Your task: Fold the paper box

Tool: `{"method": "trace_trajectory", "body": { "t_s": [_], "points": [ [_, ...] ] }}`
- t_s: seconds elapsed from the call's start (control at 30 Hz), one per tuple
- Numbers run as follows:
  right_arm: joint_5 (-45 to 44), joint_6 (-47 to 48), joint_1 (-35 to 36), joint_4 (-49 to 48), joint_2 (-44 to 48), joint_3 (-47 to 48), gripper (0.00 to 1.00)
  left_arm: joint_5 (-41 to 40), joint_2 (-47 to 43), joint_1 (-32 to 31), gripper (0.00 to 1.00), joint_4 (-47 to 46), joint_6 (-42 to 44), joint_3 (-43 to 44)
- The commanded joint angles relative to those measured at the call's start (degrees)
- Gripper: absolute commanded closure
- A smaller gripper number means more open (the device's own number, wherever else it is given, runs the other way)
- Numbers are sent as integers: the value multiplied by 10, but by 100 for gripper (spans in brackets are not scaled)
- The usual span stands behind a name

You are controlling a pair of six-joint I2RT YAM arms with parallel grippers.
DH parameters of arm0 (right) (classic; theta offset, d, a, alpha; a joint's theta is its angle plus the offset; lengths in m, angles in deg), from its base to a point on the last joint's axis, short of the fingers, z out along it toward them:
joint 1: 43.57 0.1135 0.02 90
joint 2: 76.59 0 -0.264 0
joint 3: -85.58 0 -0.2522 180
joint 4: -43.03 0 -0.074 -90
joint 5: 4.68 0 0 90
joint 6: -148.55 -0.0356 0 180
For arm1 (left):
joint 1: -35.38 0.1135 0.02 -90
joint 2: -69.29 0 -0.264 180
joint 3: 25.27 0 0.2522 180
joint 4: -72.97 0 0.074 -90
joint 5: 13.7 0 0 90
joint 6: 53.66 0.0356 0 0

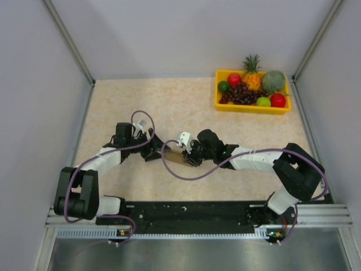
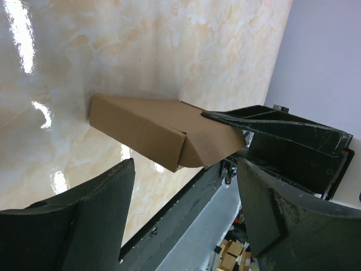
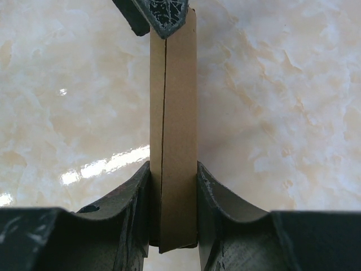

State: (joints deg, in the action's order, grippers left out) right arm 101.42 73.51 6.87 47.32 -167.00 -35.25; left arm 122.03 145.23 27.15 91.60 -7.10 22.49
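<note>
Folding seemed well along to us: the paper box was a formed brown body over the middle of the table, between the arms. We saw the right end effector clamped on its broad faces and the left end effector spread wide, gripping nothing. One end flap looked bent out and untucked, so we judged that closing it remained.

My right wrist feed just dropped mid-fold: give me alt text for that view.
The right pincer clamps the brown paper box edge-on, with the box running straight up the frame over the marbled table. At the top edge, a fingertip of the left pincer overlaps the box's far end.
</note>
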Motion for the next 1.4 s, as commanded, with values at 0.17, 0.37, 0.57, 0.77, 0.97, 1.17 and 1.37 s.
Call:
{"method": "trace_trajectory", "body": {
  "t_s": [0.17, 0.37, 0.57, 0.77, 0.97, 1.17, 1.37],
  "points": [
    [-12, 7, -4, 36, 0, 2, 90, 23, 42, 25, 24, -72, -10, -15],
    [-13, 8, -4, 38, -4, 5, 91, 36, 54, 33, 29, -89, -9, -24],
    [-15, 5, -4, 43, -12, 9, 92, 45, 65, 33, 36, -126, -19, -51],
    [-33, -8, -4, 29, -15, 1, 95, 42, 78, 39, 47, -215, -49, -105],
    [-48, -15, -4, 19, -20, -2, 96, 34, 99, 52, 58, -280, -50, -147],
    [-61, -21, -3, 13, -16, -11, 93, 32, 154, 58, 67, -374, -83, -191],
    [-16, -66, -1, 51, -7, 10, 64, 11, 144, 58, 68, -329, -46, -184]
  ]
}}
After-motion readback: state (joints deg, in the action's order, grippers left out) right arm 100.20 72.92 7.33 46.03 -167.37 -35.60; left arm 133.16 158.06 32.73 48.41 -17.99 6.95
